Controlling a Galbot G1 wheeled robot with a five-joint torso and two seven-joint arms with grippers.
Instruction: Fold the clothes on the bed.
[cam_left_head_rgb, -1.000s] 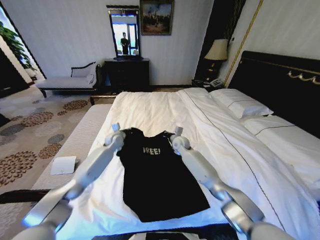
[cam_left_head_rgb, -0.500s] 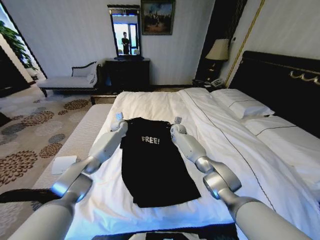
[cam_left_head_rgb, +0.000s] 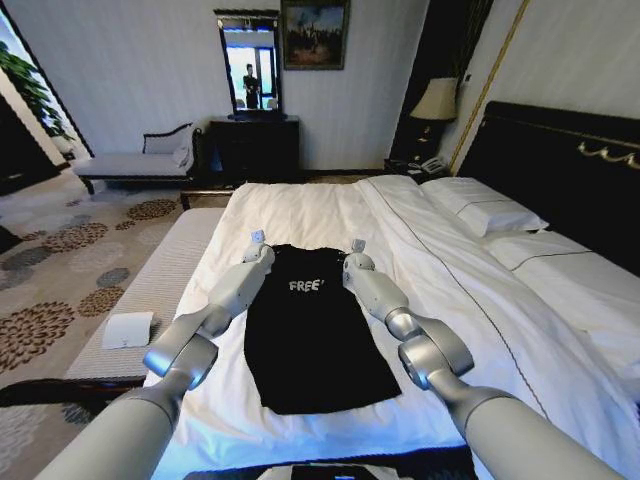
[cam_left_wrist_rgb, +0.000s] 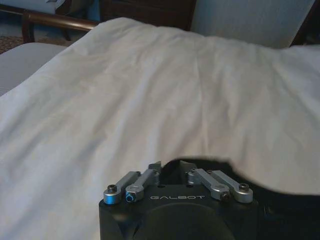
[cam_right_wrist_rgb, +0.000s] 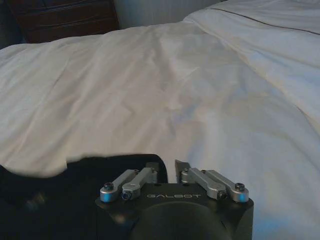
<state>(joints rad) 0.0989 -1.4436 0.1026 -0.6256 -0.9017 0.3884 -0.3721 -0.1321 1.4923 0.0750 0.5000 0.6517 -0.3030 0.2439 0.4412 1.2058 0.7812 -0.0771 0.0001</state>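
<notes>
Fingers on both grippers look nearly closed, tips a narrow slot apart; left gripper sits at the far-left shoulder of the T-shirt, right gripper at the far-right shoulder. In the left wrist view the left gripper's tips meet the black shoulder edge, and in the right wrist view the right gripper does the same, but we can't confirm fabric is pinched on either side — black cloth against black housing hides it.

The shirt lies flat, chest up, "FREE!" lettering facing us, collar end far, bottom hem near, roughly centred on the near-left part of the bed. Sleeves look already tucked in, so the outline is a narrow rectangle.

Handling, as we judge it: light, limp knit, no stiffness. It will drape and sag between two grip points, so take hold at both shoulder corners together and keep the span taut. It likely drags a bit on the cotton duvet rather than sliding freely; a lift beats a pull.

Surface: white duvet, soft, mildly creased, gives under pressure. Pillows sit far right against the dark headboard.

Room: patterned carpet to the left, chaise and dark dresser with mirror at the far wall, lamp far right.
</notes>
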